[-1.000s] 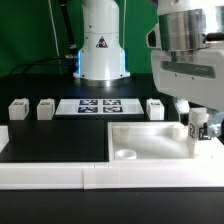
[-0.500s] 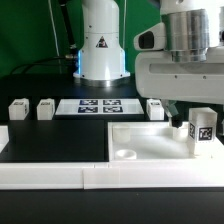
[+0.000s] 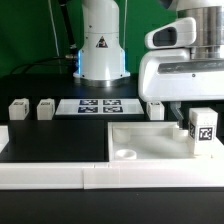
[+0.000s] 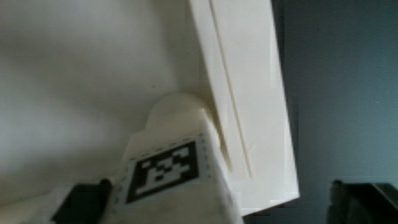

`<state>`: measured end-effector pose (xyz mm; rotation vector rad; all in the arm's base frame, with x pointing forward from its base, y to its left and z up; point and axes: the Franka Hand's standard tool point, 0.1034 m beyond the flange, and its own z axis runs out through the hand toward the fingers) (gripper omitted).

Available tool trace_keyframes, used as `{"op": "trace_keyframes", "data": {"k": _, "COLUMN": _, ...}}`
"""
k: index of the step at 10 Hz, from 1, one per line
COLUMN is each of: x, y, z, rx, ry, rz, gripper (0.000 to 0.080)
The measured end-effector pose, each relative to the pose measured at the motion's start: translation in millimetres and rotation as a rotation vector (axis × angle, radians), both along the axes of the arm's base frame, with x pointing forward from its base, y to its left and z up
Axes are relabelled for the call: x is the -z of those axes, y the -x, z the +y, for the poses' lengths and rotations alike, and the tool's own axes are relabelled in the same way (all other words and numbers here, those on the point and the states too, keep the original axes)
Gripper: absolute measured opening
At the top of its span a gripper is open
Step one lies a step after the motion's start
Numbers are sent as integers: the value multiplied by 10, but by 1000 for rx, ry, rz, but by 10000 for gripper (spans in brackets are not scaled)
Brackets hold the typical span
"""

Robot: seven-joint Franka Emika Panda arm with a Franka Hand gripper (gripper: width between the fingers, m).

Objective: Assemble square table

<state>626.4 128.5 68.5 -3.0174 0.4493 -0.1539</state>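
leg (image 3: 203,129) stood upright on slab (image 3: 150,141), corner toward exterior view's right, tag facing camera. hand (image 4: 222,206) had shifted sideways since a second ago, fingers seemingly spread, holding nothing. leg judged placed; spare legs (image 3: 45,108) waited on surface (image 3: 60,146).

Bright even light; wrist pic blurry, low-res.

A tagged leg (image 4: 175,160) stands apparently touching the slab (image 4: 240,90).
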Motion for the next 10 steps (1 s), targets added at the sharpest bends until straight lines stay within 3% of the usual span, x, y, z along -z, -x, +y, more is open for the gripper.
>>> {"op": "trace_keyframes", "data": {"k": 1, "x": 2, "y": 0, "z": -5, "rx": 3, "ry": 0, "rz": 0, "gripper": 388}}
{"op": "trace_keyframes", "data": {"k": 2, "x": 23, "y": 17, "z": -64, "rx": 44, "ry": 3, "rz": 11, "gripper": 299}}
{"op": "trace_keyframes", "data": {"k": 5, "x": 13, "y": 7, "z": -109, "rx": 368, "ry": -39, "rz": 46, "gripper": 295}}
{"op": "trace_keyframes", "data": {"k": 9, "x": 61, "y": 3, "z": -37, "rx": 1020, "ry": -130, "rz": 133, "gripper": 294}}
{"op": "trace_keyframes", "data": {"k": 10, "x": 66, "y": -15, "z": -39, "rx": 1164, "ry": -173, "rz": 142, "gripper": 294}}
